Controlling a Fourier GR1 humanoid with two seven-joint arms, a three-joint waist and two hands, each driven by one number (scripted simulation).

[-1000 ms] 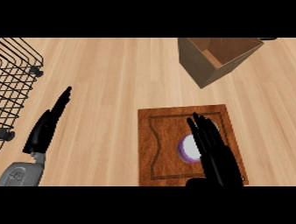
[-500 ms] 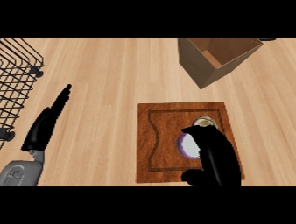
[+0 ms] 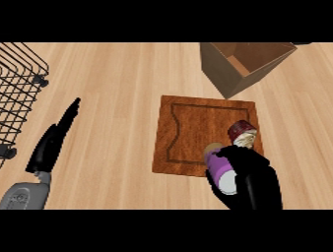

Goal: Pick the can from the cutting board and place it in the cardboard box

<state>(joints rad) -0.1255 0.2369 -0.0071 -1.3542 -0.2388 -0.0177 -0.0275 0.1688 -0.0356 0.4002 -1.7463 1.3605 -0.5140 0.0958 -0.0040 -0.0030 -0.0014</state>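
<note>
The right hand [image 3: 251, 173] is seen rising from the lower edge of the head view, just right of centre, and its black fingers [image 3: 246, 156] are curled round the purple can [image 3: 219, 166], so that part of the can's side is hidden by them. The can is held tilted, with a pale end turned toward the lower edge of the view, and it is placed over the near right corner of the wooden cutting board [image 3: 195, 133], partly past the board's near edge; whether it is clear of the board cannot be told. Just beyond the fingers a small dark red and cream shape [image 3: 241, 131] is seen against the board, and what it is cannot be made out. The cardboard box [image 3: 235, 74] is set on the light wooden desk [image 3: 118, 74] beyond the board's far right corner, its open top facing up, well apart from the can. The left hand [image 3: 51, 145] is shown at the lower left over the desk, its fingers straight and held together, pointed away from the robot, nothing held in them, with the grey forearm [image 3: 22, 196] below it. A black wire basket [image 3: 6, 98] is placed along the left edge, near the left hand.
</note>
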